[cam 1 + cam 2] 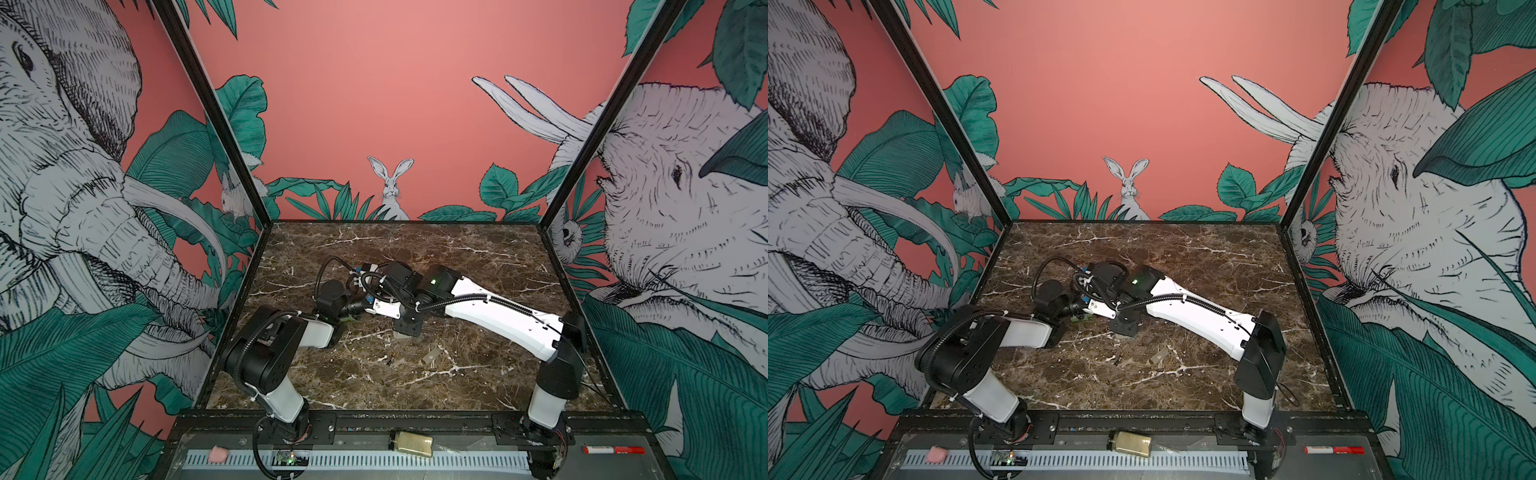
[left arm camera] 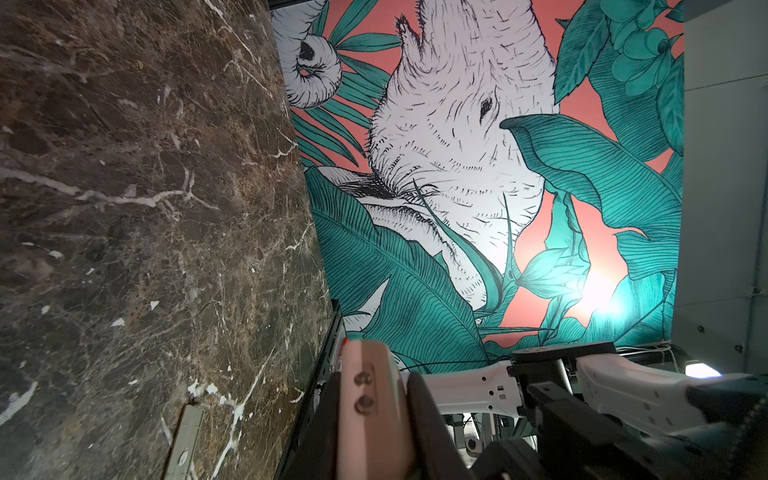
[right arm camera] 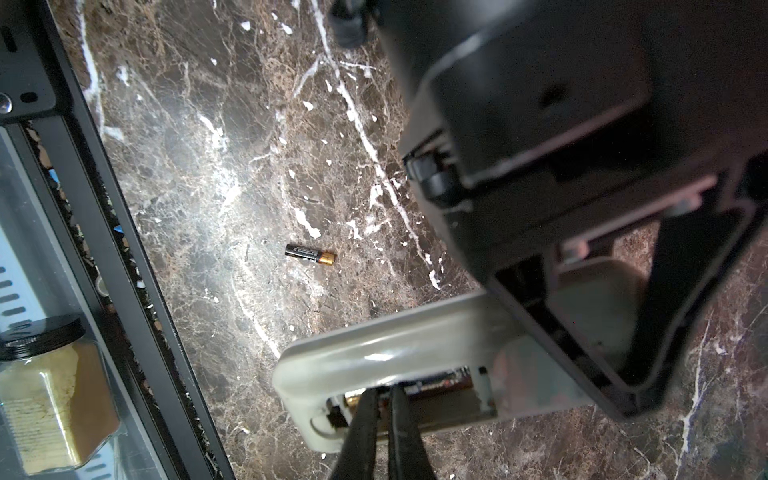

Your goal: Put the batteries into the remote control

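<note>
In the left wrist view my left gripper (image 2: 374, 386) is shut on the remote control (image 2: 361, 432), its two dark fingers clamping the long sides. In the right wrist view the remote control (image 3: 395, 336) shows its grey-beige back with the battery recess uncovered. One of the batteries (image 3: 440, 382) lies inside the recess. My right gripper (image 3: 384, 390) is shut, with its tips in the recess against that battery's brassy end. A second battery (image 3: 309, 254) lies loose on the marble (image 1: 390, 360), in front of the arms. In both top views the arms hide most of the remote.
A grey battery cover (image 1: 432, 356) lies flat on the marble near the loose battery (image 1: 1116, 358). On the front ledge stand a jar of yellowish powder (image 1: 411, 444), a red marker (image 1: 613, 450) and a pink lump (image 1: 217, 454). Printed walls close in three sides.
</note>
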Action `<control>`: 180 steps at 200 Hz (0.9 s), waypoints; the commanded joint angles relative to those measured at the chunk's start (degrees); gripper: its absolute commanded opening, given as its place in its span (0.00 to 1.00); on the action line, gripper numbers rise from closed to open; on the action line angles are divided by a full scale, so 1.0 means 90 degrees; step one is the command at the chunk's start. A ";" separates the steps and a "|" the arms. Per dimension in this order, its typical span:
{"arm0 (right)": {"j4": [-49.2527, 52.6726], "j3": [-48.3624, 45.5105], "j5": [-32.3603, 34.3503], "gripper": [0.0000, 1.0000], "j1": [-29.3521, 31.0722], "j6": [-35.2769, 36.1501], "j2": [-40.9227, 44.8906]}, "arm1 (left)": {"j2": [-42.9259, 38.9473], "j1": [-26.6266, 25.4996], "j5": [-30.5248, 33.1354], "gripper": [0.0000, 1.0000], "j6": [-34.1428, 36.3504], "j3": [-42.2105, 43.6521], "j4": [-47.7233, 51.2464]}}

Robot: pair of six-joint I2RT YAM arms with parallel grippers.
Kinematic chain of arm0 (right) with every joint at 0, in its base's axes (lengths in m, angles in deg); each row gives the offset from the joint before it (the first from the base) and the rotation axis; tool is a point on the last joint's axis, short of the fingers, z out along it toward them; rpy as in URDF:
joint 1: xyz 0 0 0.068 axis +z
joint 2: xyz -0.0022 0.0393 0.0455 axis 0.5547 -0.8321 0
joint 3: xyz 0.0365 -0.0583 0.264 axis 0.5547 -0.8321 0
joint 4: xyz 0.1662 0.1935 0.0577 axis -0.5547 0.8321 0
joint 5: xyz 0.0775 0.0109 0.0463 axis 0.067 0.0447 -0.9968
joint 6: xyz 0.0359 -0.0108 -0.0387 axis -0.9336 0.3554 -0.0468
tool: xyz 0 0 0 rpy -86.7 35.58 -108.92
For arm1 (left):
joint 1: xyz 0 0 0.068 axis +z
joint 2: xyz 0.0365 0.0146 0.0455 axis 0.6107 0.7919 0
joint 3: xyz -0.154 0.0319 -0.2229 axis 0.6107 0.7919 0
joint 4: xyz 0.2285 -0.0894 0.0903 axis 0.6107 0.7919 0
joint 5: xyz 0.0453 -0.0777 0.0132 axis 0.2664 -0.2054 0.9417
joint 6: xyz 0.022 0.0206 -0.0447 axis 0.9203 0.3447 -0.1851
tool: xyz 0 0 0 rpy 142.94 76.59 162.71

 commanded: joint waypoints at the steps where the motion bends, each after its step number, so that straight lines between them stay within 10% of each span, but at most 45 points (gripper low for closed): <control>1: -0.0407 -0.0042 0.0132 0.08 -0.0059 -0.0074 -0.0355 | -0.0241 -0.0140 -0.0366 0.00 -0.0497 -0.0286 -0.0800; 180: -0.0433 0.0172 0.0145 0.10 -0.0070 -0.0274 -0.0469 | -0.0086 -0.0121 -0.0342 0.00 -0.0494 -0.0314 -0.0781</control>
